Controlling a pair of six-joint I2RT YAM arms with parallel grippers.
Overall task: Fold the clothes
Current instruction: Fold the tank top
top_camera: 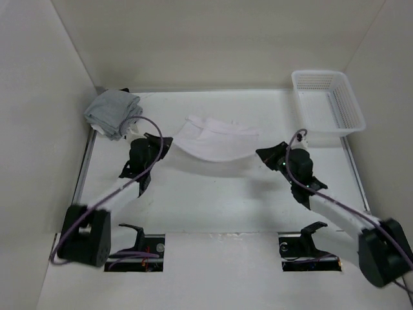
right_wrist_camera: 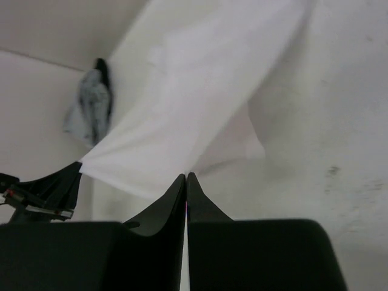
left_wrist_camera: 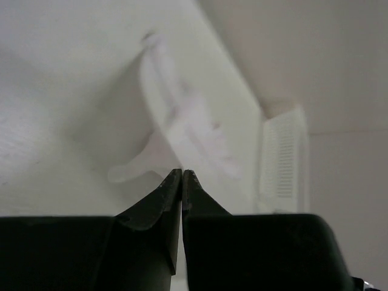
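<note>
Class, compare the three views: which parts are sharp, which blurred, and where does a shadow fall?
Top view: evenly lit, fairly sharp; the white garment casts a soft shadow on the table below it. Left wrist view: the left gripper is crisp, the garment beyond it blurred. Right wrist view: cloth soft-edged, grey bundle hazy.

The clothes (top_camera: 213, 147) are thin matt cloth, the basket (top_camera: 319, 73) plastic mesh.

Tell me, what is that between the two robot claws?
The white garment hangs stretched between them, with the left gripper and right gripper each pinching an edge, jaws shut. The top view shows it best.
</note>
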